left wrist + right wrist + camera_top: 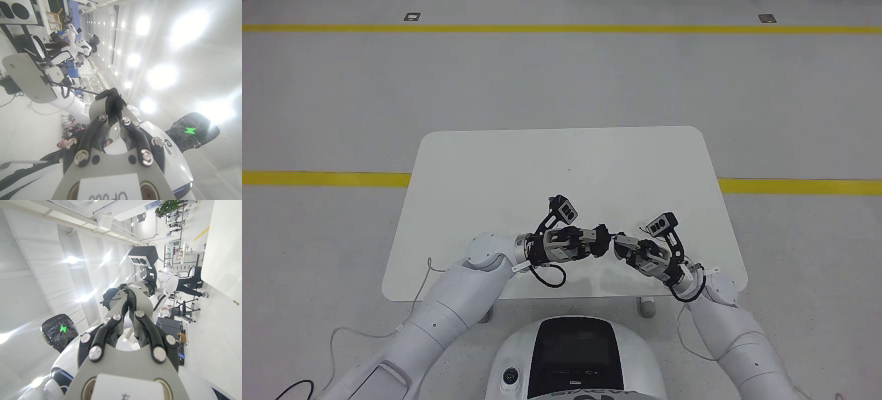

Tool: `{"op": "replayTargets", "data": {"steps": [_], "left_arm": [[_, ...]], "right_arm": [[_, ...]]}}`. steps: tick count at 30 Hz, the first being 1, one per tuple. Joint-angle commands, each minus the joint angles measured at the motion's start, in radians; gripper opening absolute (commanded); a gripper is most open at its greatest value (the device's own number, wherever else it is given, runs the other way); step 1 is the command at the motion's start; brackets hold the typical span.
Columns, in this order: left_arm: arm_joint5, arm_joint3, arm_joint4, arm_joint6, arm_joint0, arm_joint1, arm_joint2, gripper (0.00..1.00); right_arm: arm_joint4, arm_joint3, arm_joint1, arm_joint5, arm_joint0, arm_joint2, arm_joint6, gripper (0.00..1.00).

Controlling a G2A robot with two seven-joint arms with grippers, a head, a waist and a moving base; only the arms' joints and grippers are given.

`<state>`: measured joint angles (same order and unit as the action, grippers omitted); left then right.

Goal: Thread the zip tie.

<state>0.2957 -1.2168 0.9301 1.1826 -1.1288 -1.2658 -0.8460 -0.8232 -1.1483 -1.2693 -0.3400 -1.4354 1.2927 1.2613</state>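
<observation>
A thin black zip tie (75, 87) spans the small gap between my two grippers, held above the front part of the white table (562, 170). My left gripper (111, 98) is shut on one end, its black padded fingertips (105, 95) pinched together. Facing it tip to tip, my right gripper (128, 298) is shut on the other end. In the right wrist view a short piece of the zip tie (111, 300) sticks out sideways past the fingers. From above, the left gripper (599, 240) and right gripper (625, 247) nearly touch, with the zip tie (613, 238) between them.
The table's bare top stretches behind and to both sides of the arms. Its front edge (542, 298) lies just below the grippers. Yellow floor lines (322, 179) run past the table.
</observation>
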Motion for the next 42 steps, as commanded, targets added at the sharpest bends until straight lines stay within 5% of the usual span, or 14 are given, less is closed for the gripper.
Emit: {"op": "replayTargets", "data": {"steps": [1, 40, 42], "left_arm": [[0.0, 0.0, 0.0, 0.0, 0.0, 0.0, 0.0, 0.0], [0.0, 0.0, 0.0, 0.0, 0.0, 0.0, 0.0, 0.0], [0.0, 0.0, 0.0, 0.0, 0.0, 0.0, 0.0, 0.0]], "right_arm": [[0.001, 0.002, 0.0, 0.0, 0.001, -0.001, 0.0, 0.0], [0.064, -0.004, 0.009, 0.002, -0.004, 0.009, -0.034, 0.0], [0.057, 0.0, 0.01, 0.013, -0.002, 0.006, -0.032, 0.93]]}}
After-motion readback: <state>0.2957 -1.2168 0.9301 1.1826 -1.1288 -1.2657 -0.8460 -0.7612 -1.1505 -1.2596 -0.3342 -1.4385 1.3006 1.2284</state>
